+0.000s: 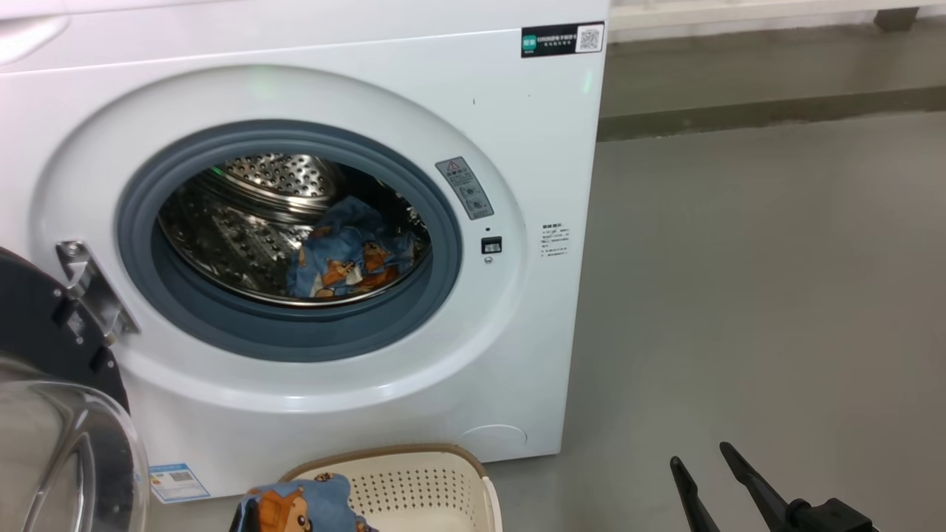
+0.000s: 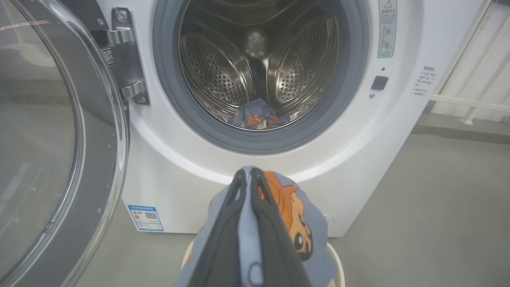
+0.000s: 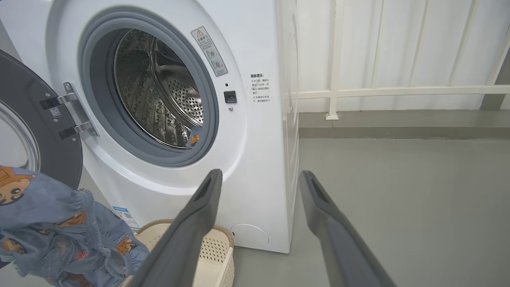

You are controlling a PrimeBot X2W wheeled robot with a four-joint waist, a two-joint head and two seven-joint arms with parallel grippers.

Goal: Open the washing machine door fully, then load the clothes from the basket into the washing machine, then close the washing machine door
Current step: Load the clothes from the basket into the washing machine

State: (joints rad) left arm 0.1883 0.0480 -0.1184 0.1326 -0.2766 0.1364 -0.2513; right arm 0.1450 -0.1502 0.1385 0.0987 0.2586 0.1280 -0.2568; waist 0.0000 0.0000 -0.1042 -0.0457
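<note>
Left wrist view: the left gripper (image 2: 248, 172) is clamped tight on a light blue fabric garment (image 2: 293, 215) printed with orange-brown bears. The soft cloth is pinched between the two dark fingers and drapes in folds on either side of them. The garment hangs in front of the big white boxy washing machine (image 1: 443, 96), below its round opening and over the small cream-white perforated plastic basket (image 1: 421, 480) with a brown woven-look rim. Whether the cloth touches the basket cannot be told. Gathered, ruffled hems show on the garment in the right wrist view.

A second bear-print piece (image 1: 347, 258) lies crumpled at the bottom of the perforated steel drum (image 2: 215, 71), behind the smooth grey rubber gasket (image 1: 295, 343).

The large round door (image 1: 37, 325), with a dark grey inner face and a bulging clear glass bowl, stands swung open at the left of the head view. It is carried by a bright metal hinge (image 1: 89, 284). A blue label (image 1: 177, 482) sits at the cabinet's lower left corner.

Right gripper (image 1: 699, 454): the long dark fingers are spread wide with nothing between them, above the matte grey floor (image 1: 739, 295), well to the right of the machine and basket.
</note>
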